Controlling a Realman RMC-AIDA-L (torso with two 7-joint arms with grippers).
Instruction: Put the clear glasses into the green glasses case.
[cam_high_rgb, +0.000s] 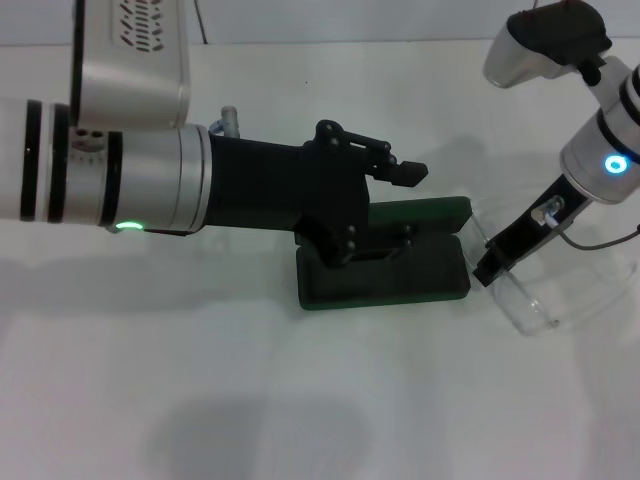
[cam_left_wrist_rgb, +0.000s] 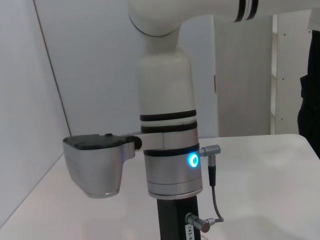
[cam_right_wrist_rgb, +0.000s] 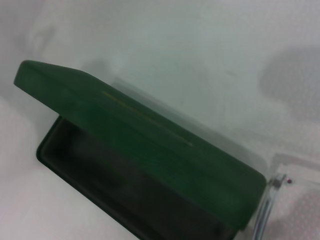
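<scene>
The green glasses case (cam_high_rgb: 420, 275) lies open mid-table, its lid (cam_high_rgb: 432, 213) raised along the far side. In the right wrist view the lid (cam_right_wrist_rgb: 150, 145) hangs half open over the dark lining (cam_right_wrist_rgb: 100, 180). My left gripper (cam_high_rgb: 400, 205) reaches in from the left and is open. Both fingers are up in the air above the case. My right gripper (cam_high_rgb: 487, 268) is just off the case's right end, closing on the clear glasses (cam_high_rgb: 530, 300). A clear edge of the glasses (cam_right_wrist_rgb: 267, 210) shows beside the case.
The bulky left forearm (cam_high_rgb: 120, 180) spans the table's left half above the white tabletop (cam_high_rgb: 300, 400). The left wrist view holds the right arm's wrist (cam_left_wrist_rgb: 170, 165), its cable and a wall behind.
</scene>
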